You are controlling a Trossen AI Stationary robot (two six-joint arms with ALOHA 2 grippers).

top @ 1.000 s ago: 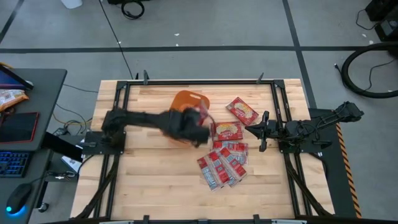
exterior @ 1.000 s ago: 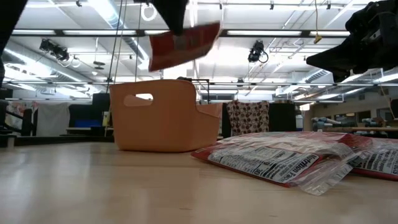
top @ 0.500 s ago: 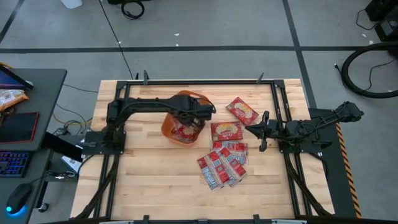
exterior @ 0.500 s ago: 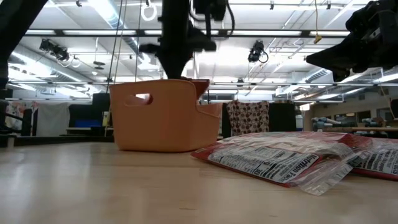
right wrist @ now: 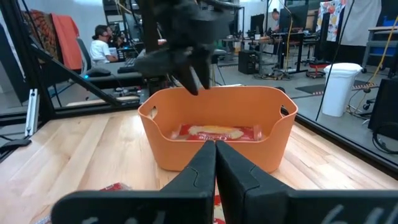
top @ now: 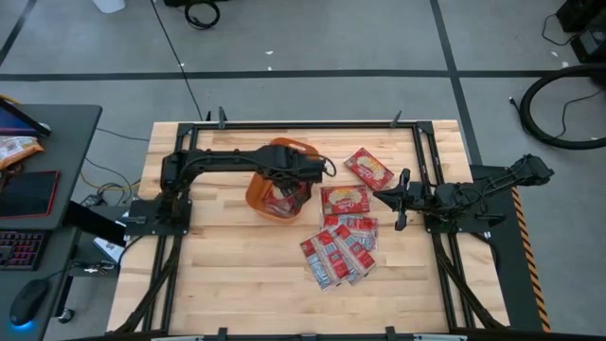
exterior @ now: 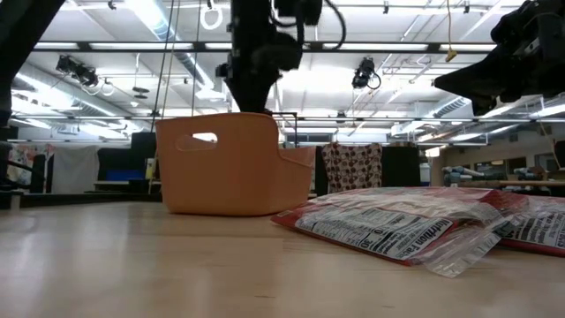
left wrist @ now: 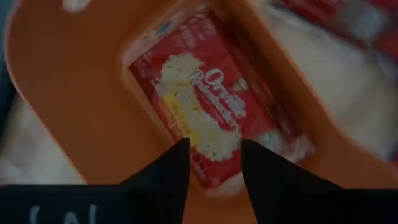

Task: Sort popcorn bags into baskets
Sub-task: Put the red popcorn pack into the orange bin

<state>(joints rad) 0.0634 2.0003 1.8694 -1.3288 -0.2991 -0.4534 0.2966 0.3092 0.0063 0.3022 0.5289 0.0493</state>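
A: Where is the left tool [top: 301, 170]?

B: It hangs over the orange basket [top: 258, 194], which sits a little left of the counter's [top: 227, 256] middle, toward the far side. Its fingers [left wrist: 168, 177] stand parted with a gap between them, and nothing is gripped.

A: And the popcorn bag [left wrist: 208, 112] under it?

B: It lies flat on the basket's floor, picture side up, free of the fingers. From the right wrist view the same bag [right wrist: 217, 132] shows inside the basket [right wrist: 186, 152], with the left tool [right wrist: 189, 78] just above the rim.

A: What about the right tool [top: 400, 200]?

B: It waits at the right side of the counter, well apart from the basket, its two fingers [right wrist: 202, 165] pressed together on nothing.

A: The remaining bags?

B: All on the counter to the right of the basket. One squarish bag [top: 368, 169] lies farthest back, tilted. Another squarish bag [top: 347, 201] lies just beside the basket's right side, between the basket and the right tool. Nearer, a fanned cluster of narrower red-and-white bags [top: 339, 248] overlaps one another; how many I cannot tell. In the low view that heap [exterior: 397, 225] lies to the right of the basket [exterior: 234, 168], nutrition labels showing.
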